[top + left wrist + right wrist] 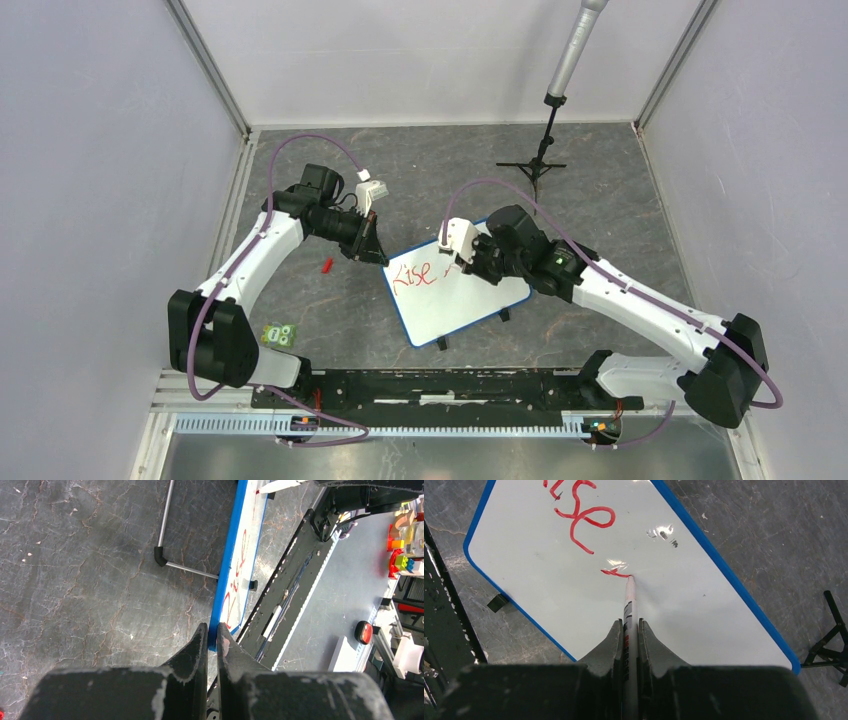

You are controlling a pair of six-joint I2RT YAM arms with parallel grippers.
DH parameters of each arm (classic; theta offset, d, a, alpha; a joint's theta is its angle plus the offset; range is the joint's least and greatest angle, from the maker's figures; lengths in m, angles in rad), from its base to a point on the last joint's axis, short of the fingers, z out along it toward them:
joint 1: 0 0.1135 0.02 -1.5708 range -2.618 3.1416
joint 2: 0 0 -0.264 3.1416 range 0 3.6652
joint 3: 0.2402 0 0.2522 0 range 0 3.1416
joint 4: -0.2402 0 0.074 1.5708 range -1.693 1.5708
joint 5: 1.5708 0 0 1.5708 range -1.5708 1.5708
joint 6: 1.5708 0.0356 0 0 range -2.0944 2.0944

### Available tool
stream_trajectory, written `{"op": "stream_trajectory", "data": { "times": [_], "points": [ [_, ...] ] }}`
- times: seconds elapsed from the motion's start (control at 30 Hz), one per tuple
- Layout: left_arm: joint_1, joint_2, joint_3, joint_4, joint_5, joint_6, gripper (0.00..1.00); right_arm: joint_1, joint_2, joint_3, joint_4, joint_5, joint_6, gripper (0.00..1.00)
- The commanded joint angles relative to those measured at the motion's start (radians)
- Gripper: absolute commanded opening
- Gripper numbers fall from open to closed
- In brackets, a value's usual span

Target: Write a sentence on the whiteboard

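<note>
Two arms, one board [470,300]. From above: board propped up on its stand in the middle of the grey counter [620,200], between the arms. Long side running from near-left to far-right, red words [415,277] going the same way, on the left half. Left end effector [372,250] right at the board's left corner. Right end effector [468,264] over the far edge, reaching in from the right, so closer to the blank part. Blank white on the right and near side of the words.

From the left wrist: left end effector [212,630] narrow, nipping the blue rim at a corner, holding the board. Board [250,535] seen almost edge-on, stretching straight away from the jaws, words [235,587] on its face.

From the right wrist: right end effector [629,627] narrow, shut tight on a pen [629,597]. Pen sticking straight out from the jaws, tip pointing away and touching the board [704,610]. A small red mark just left of the tip. Words [584,520] up and to the left of the tip, a little apart from it. Board's long side slanting from upper left to lower right here, with lots of blank white right of the tip and below it.

Best guess for next: drag the tip along the long side into that blank part, and pinch the corner hard to stop any sliding.
</note>
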Motion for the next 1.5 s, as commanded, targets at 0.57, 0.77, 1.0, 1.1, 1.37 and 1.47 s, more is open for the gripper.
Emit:
{"op": "stream_trajectory", "data": {
  "times": [0.57,0.77,1.0,1.1,1.37,1.47],
  "points": [
    [-0.005,-0.003,0.019,0.029,-0.010,0.026,0.03,-0.016,0.006,0.064,0.039,0.022,-0.015,0.00],
    [-0.005,0.001,0.020,0.030,-0.009,0.027,0.03,-0.022,0.018,0.057,0.040,0.042,-0.023,0.00],
    [-0.005,-0.001,0.018,0.030,-0.011,0.026,0.03,-0.035,0.023,0.054,0.035,0.049,-0.033,0.00],
    [-0.005,0.000,0.020,0.030,-0.011,0.027,0.03,-0.046,0.013,0.046,0.027,0.059,-0.044,0.00],
    [-0.006,0.000,0.018,0.030,-0.011,0.026,0.03,-0.099,-0.013,0.031,-0.002,0.064,-0.069,0.00],
    [-0.005,0.000,0.018,0.030,-0.008,0.026,0.03,-0.105,-0.014,0.040,-0.007,0.062,-0.072,0.00]
  ]
}}
